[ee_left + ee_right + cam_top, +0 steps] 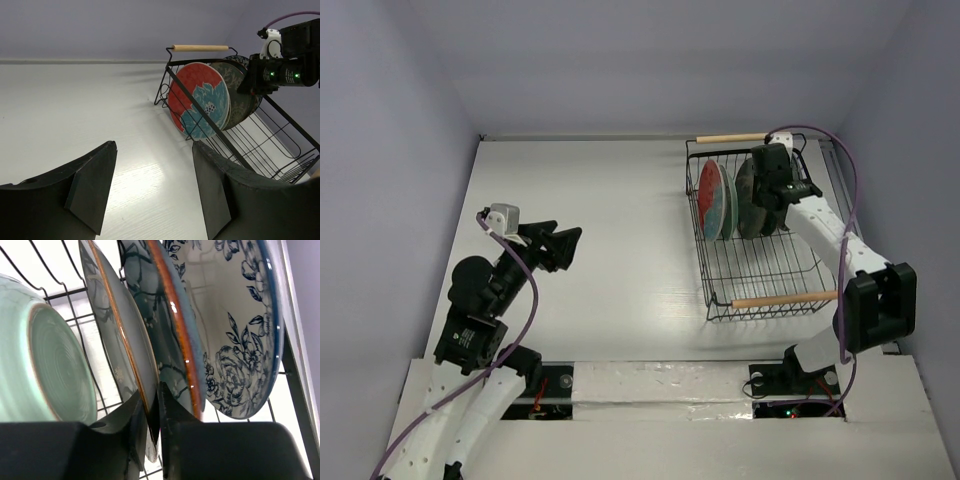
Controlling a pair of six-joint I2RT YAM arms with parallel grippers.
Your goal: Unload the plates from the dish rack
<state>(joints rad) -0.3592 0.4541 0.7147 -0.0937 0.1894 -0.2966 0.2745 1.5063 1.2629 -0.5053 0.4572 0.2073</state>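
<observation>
1. Dish rack (770, 265): a black wire basket on the far right part of the white table (620, 200). It has a far wooden handle (730, 138) and a near wooden handle (785, 298).
2. Plates: all stand on edge in the far half of the rack, close together. The near half holds only bare wire.
3. Red plate (197, 102): it carries a teal flower and is the leftmost of the row, facing the left arm.
4. Right wrist view, left to right: teal-green plate (50, 370); grey plate (120, 340) with an orange-brown rim; dark blue-green plate (165, 325), also orange-rimmed; white plate (235, 330) with blue flowers.
5. Right gripper (151, 407): it reaches into the rack from above. The jaws are drawn narrow, pinching the edge of the grey plate, with one finger against each face. The plate stands in its slot among the others.
6. Left gripper (152, 150): it hangs over bare table, well apart from the rack. The jaws are spread wide and hold nothing.
</observation>
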